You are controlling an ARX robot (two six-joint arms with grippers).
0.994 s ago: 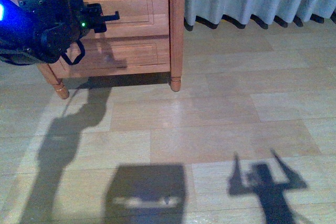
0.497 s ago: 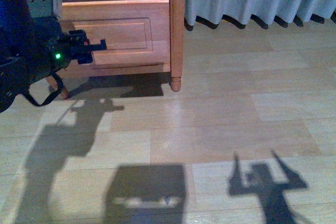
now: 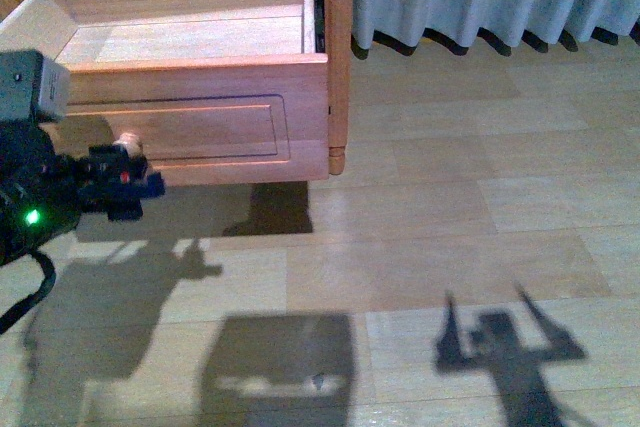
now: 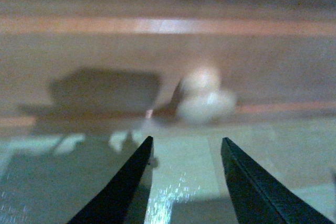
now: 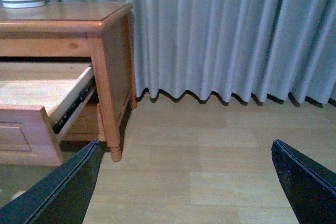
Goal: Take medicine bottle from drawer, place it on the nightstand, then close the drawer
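While out of the nightstand (image 3: 338, 47), drawer (image 3: 200, 127) front toward the robot; left claw (image 4: 186, 140) wide before knob (image 4: 205, 98).

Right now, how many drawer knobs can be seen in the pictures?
1. The round knob sits on the panel front of the open drawer, just beyond the open left hand, not gripped. Another knob on the nightstand may be hidden outside the views.

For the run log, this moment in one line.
drawer open | left gripper open, near knob | right gripper open | medicine bottle not visible
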